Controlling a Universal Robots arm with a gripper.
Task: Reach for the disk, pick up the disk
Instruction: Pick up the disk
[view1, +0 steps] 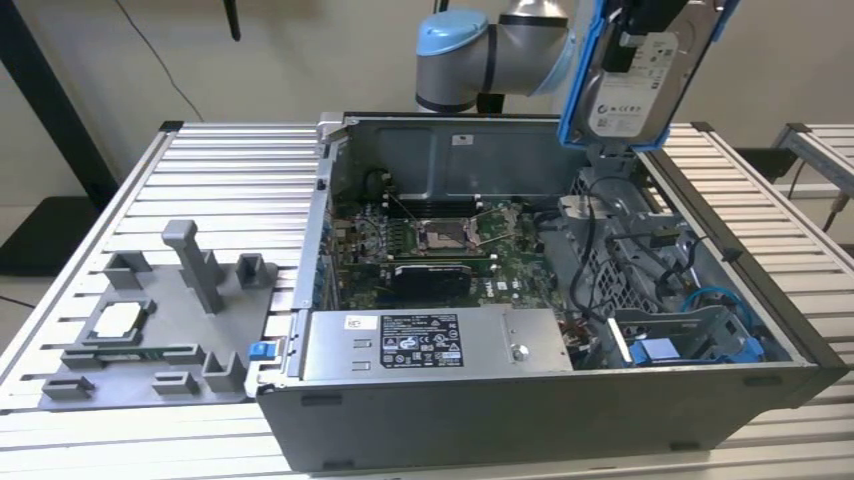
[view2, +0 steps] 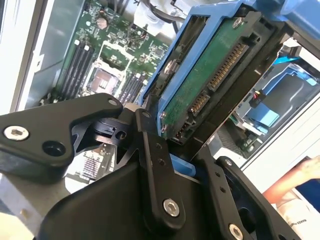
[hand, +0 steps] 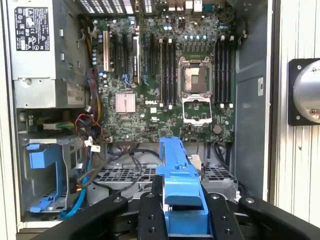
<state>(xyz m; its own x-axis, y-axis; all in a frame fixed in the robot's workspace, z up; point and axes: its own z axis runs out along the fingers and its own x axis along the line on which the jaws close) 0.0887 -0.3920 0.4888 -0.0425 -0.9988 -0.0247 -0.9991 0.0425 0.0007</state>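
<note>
Black claw (hand: 182, 212) pinching flat silver-grey, blue-framed disk (view1: 638, 75) by frame edge, lifted at 1 o'clock above open grey computer case (view1: 534, 400). Likely rigid, dense, shock-sensitive; frame safest hold.

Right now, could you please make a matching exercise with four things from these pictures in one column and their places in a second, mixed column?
Things:
1. disk
2. power supply
3. small silver chip
4. empty processor socket

Places:
A. on the grey tray outside the computer case, at the exterior view's left
B. held up above the open case by the pincer
C. in the middle of the green board inside the case
D. inside the case along its near wall, with a white label on top

Pairs: 1-B, 2-D, 3-A, 4-C
</note>
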